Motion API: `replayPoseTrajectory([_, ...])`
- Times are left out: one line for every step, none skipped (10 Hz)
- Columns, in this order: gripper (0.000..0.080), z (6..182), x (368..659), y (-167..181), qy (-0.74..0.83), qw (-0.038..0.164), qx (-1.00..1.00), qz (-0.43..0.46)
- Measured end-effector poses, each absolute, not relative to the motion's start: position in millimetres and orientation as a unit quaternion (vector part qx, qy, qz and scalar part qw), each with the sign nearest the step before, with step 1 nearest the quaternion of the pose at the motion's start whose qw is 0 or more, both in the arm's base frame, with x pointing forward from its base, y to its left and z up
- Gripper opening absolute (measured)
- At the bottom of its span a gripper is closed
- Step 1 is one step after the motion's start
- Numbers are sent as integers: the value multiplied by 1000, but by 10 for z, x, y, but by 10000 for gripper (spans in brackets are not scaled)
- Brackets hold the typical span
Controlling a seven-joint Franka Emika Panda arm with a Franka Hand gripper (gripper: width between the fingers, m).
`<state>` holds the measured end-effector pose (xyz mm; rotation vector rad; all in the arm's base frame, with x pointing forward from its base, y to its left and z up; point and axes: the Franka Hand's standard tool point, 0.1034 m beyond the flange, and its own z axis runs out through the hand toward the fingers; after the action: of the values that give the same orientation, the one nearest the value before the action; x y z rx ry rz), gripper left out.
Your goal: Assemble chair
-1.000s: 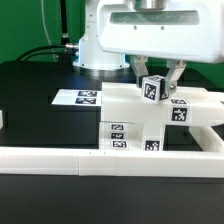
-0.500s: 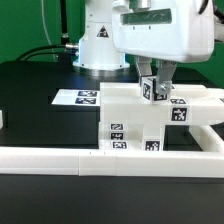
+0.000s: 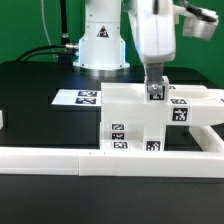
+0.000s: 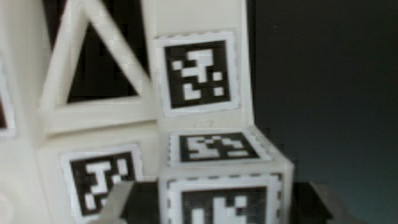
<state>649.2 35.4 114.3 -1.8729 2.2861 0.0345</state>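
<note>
Chunky matte white plastic chair (image 3: pixel 150 120) with square tags stands on the black table (image 3: pixel 40 110), behind a low white border rail (image 3: pixel 60 155); the gripper (image 3: pixel 156 92) clamps narrowly on its small tagged post (image 3: pixel 156 93). Green wall (image 3: pixel 30 25) behind.

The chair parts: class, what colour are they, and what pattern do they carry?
Matte white chair parts with black-and-white square tags; clearest in the wrist view.

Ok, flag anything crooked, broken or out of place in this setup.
Nothing stands out. The chair sits square against the border rail, the marker board lies flat, and the end effector holds a small tagged post upright.
</note>
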Motion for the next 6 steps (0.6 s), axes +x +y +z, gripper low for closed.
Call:
replayPoseTrajectory([284,1142,6491,372,802,92,-590,17])
replayPoseTrajectory([284,1140,6491,383,819,92,-566,20])
replayPoseTrajectory([284,1140,6493,388,844,92,-527,24])
replayPoseTrajectory([284,1142,6495,389,843,92,-529,24])
replayPoseTrajectory([284,1133,6492,391,839,92,-535,24])
replayPoseTrajectory([427,1129,6491,393,833,92,-546,23])
